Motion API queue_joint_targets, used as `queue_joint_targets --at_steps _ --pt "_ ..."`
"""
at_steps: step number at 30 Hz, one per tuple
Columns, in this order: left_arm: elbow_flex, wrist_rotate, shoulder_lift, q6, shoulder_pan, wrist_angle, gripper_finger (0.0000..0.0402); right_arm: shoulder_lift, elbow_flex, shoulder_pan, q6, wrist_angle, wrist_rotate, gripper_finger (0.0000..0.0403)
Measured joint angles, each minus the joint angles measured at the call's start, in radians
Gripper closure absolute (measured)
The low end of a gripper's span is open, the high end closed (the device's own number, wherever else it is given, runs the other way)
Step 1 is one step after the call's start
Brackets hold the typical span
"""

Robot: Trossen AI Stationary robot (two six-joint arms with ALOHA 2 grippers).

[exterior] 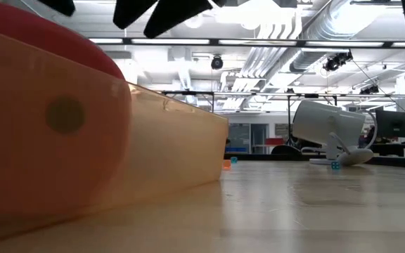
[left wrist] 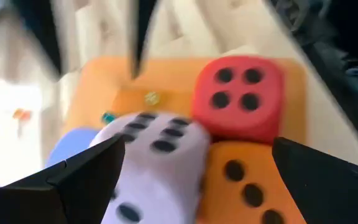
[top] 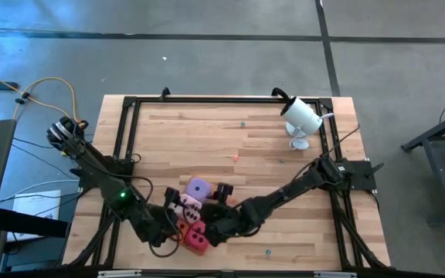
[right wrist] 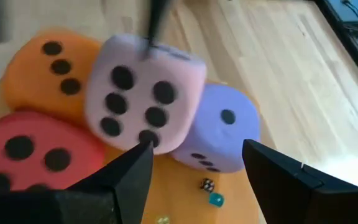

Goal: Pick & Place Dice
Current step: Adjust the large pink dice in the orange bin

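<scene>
From above, both dark arms meet near the middle of the wooden table's (top: 230, 131) front edge, over a flat orange tray (top: 182, 230) that carries the soft dice: the purple cube with dark pips (top: 198, 188) toward the table's centre, the light pink cube (top: 190, 205) beside it, and the magenta-red cube (top: 198, 241) closest to the front edge; the orange cube is mostly hidden under the arms here. The left end effector (top: 166, 222) and the right end effector (top: 221, 218) stand on opposite sides of the cluster, very near each other. The left half of the table-level view is largely filled by the tray's translucent orange wall with the reddish die bulging behind it; a white desk lamp (exterior: 327, 126) lies on the table near its far right corner, well apart. Past the left wrist, the left end effector (left wrist: 201, 171) is spread wide and empty, the pink die (left wrist: 151, 168) between its fingers, touching the orange soft cube (left wrist: 244, 183) and the magenta-red one (left wrist: 238, 96). Past the right wrist, the right end effector (right wrist: 197, 165) is partly open, holding nothing, just above the pink die and beside the purple one (right wrist: 219, 134). The pink die seems the one in hand; a clean grasp probably needs one arm to yield, the fingers centred on opposite faces, and a straight lift so the touching neighbours are not dragged. Tiny dice (right wrist: 208, 185) and beads lying loose on the tray could be nudged.
</scene>
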State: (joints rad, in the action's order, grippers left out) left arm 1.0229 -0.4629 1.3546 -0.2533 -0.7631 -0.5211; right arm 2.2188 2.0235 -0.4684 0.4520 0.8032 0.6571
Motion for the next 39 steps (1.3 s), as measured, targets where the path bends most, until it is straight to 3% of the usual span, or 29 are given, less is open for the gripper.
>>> queue_joint_targets --at_steps 4,19,24,33,39 --pt "-0.020 -0.007 0.001 -0.100 0.029 -0.029 0.0005 0.001 -0.001 -0.029 -0.001 -0.032 0.003 0.0164" --pt "-0.087 0.306 0.084 -0.101 0.169 0.125 0.0004 0.001 0.000 -0.050 -0.005 -0.074 0.022 0.0164" --pt "-0.134 0.300 0.084 -0.054 0.173 0.178 0.0005 0.001 0.000 -0.051 -0.004 -0.074 0.021 0.0164" --pt "-0.285 0.316 0.086 -0.038 0.173 0.422 0.0005 0.001 0.000 -0.051 -0.004 -0.074 0.020 0.0164" --pt "-0.293 0.323 0.068 -0.032 0.172 0.441 0.0005 0.001 0.000 -0.051 -0.004 -0.074 0.014 0.0164"
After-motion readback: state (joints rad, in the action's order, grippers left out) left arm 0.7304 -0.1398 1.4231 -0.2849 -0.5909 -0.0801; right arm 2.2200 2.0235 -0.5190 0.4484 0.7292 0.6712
